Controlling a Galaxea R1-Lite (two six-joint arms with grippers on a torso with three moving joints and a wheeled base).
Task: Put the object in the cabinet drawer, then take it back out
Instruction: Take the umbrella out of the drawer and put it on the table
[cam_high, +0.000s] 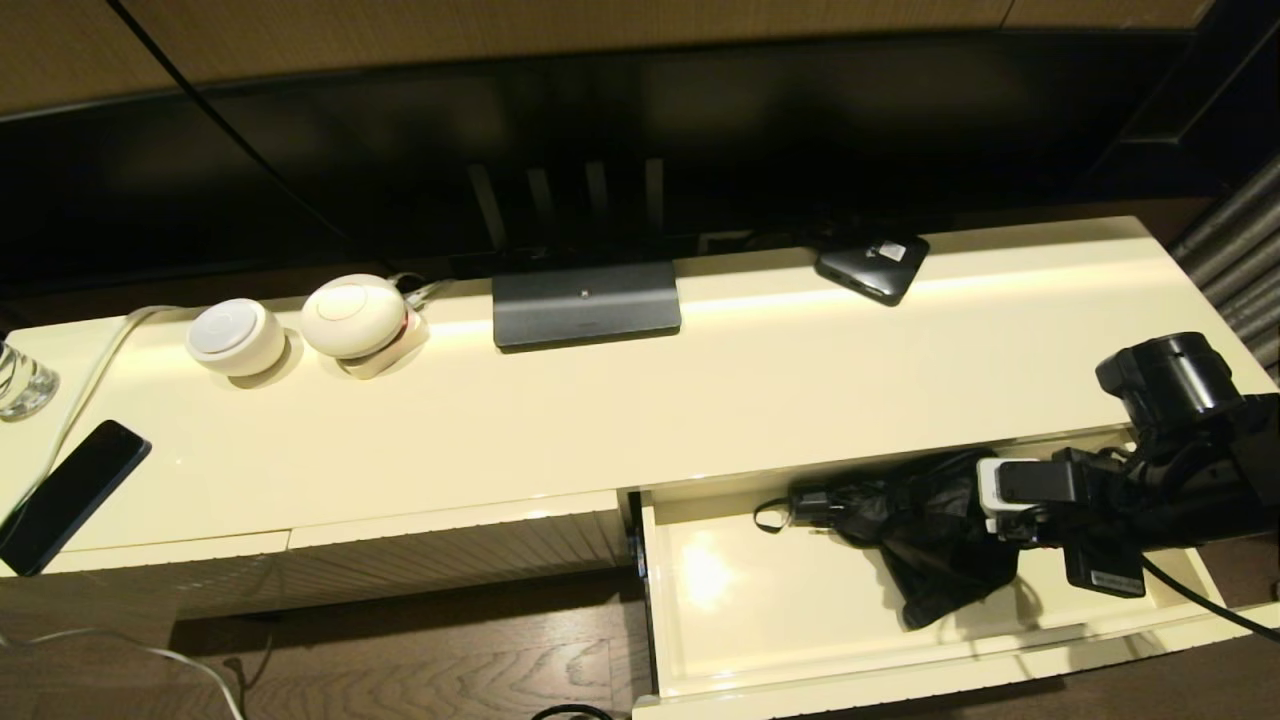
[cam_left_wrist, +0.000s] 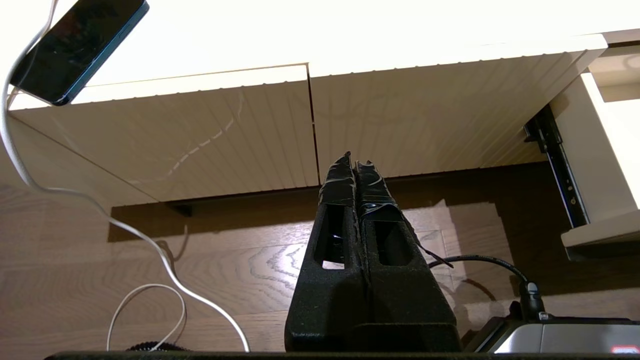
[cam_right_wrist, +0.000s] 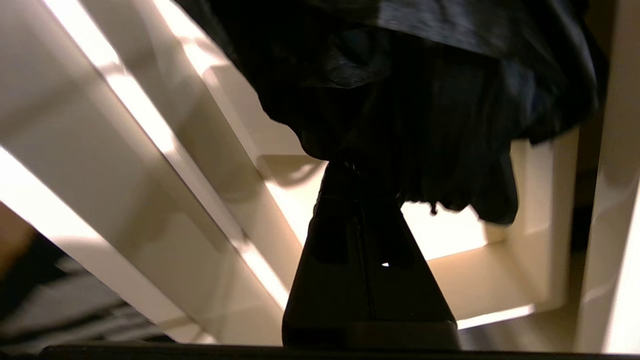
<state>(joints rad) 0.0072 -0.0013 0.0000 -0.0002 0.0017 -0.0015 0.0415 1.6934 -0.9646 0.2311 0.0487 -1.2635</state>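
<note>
Head view: the right end effector (cam_high: 975, 500) is clenched on the black umbrella (cam_high: 900, 525) inside the open drawer (cam_high: 700, 640). The left end effector (cam_left_wrist: 356, 165) sits clenched, parked in front of the cabinet.

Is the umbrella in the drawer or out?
In, over the open drawer's floor. The umbrella sits within its walls, with the right gripper shut on its fabric. Whether it rests on the floor, cannot tell.

Black rumpled umbrella (cam_high: 925, 545) lower right, in glossy cream drawer (cam_high: 700, 640). Finely ribbed cream front panel (cam_high: 450, 555) lower centre. Two white round devices (cam_high: 235, 338) upper left. Dark phone (cam_high: 70, 495) at left edge.
</note>
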